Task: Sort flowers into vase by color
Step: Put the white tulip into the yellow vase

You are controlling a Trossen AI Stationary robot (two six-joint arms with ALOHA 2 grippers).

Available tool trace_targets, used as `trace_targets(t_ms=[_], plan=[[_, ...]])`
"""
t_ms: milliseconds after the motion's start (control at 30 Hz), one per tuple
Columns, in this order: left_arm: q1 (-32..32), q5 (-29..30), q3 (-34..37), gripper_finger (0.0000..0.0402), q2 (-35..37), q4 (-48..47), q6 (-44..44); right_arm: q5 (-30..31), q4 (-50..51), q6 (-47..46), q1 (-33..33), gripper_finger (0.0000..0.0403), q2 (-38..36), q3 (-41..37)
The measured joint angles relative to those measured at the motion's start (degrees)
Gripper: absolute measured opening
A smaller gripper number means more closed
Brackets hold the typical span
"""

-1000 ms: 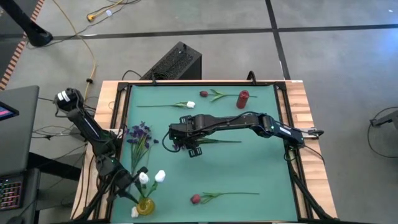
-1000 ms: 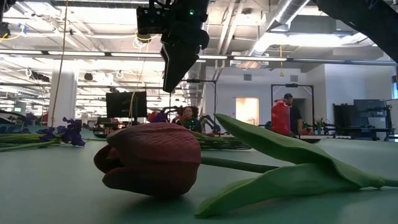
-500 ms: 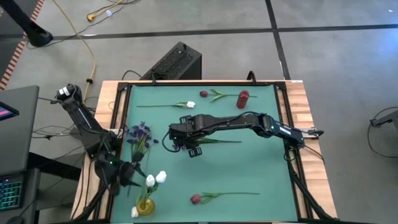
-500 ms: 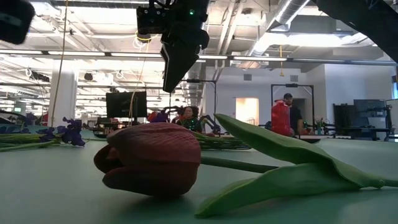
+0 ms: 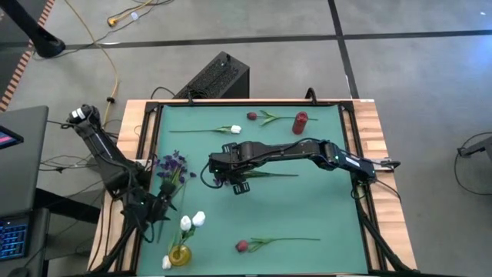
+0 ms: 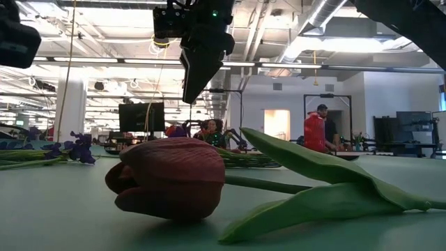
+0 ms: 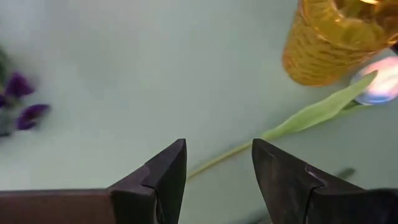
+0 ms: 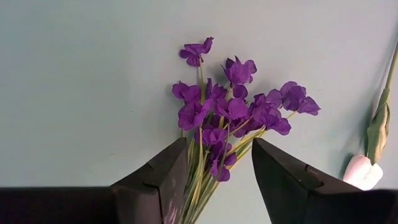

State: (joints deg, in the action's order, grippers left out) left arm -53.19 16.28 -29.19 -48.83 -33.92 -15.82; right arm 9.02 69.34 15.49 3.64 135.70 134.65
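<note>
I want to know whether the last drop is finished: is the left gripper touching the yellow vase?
Apart. In the left wrist view the left gripper has open, empty jaws, with a green stem and leaf on the mat between them and the yellow vase.
</note>
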Motion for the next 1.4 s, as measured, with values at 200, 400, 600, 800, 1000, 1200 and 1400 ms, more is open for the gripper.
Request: trace_targets(t_ms=[200,400,600,800,1000,1200,1400], plan=[[3.7,-6.9,0.0,0.0171,-6.1,4.0,4.1,0.0,-0.2,0.0,0.0,0.0205,0.0,0.0],[4.8,-8.6,0.0,0.0171,-15.2,3.9,8.3,0.0,-0.6,0.0,0.0,0.0205,0.0,0.0],[4.8,-8.6,0.0,0.0171,-20.4,7.5,14.2,0.0,-0.6,1.1,0.0,0.0205,0.0,0.0],[4.9,-11.5,-1.2,0.0171,-25.5,7.9,16.9,0.0,-0.6,1.2,0.0,0.0205,0.0,0.0],[6.7,-15.2,-4.9,0.0171,-31.5,5.6,20.6,0.0,-0.7,1.1,0.0,0.0205,0.0,0.0],[7.2,-14.5,-9.0,0.0162,-33.7,-0.2,24.5,0.0,-0.9,1.0,0.0,0.0205,0.0,0.0],[7.2,-14.9,-9.3,0.0084,-33.8,-0.9,27.2,0.0,-0.9,1.0,0.0,0.0205,0.0,0.0]])
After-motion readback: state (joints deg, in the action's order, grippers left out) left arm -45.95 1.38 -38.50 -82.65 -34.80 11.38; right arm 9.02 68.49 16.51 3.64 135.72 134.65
